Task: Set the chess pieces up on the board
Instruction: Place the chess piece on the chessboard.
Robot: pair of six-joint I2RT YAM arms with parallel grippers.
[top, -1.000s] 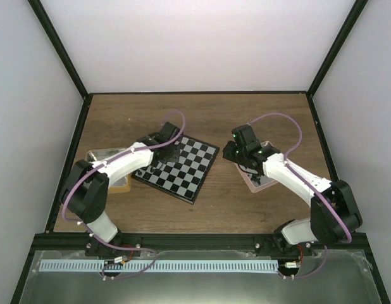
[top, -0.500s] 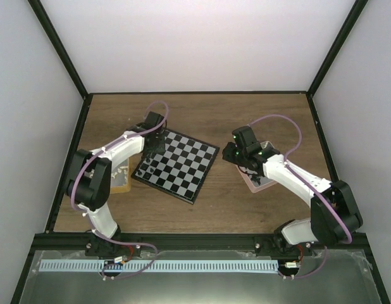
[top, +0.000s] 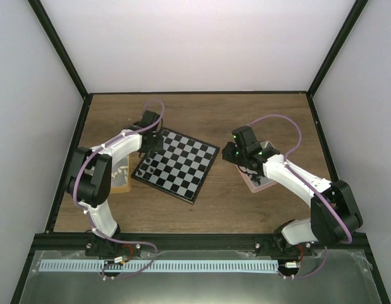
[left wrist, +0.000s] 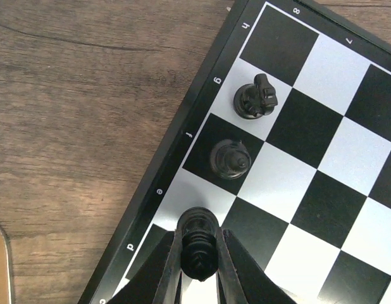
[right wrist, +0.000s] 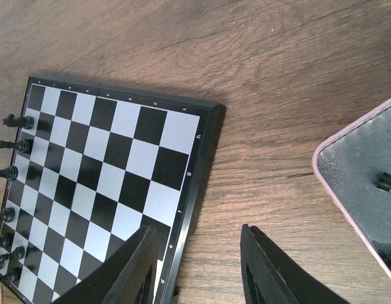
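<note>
The left gripper [left wrist: 199, 237] is pinched on a black piece [left wrist: 198, 254] over the board's [left wrist: 322, 158] lettered edge, next to two more black pieces [left wrist: 230, 158]. The right gripper [right wrist: 197, 247] is apart and empty, beside the pink tray [right wrist: 360, 177].

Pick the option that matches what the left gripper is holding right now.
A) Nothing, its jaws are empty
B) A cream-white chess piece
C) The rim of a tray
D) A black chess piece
D: in the left wrist view, the left gripper is clamped on a black chess piece above the edge row of the board.
</note>
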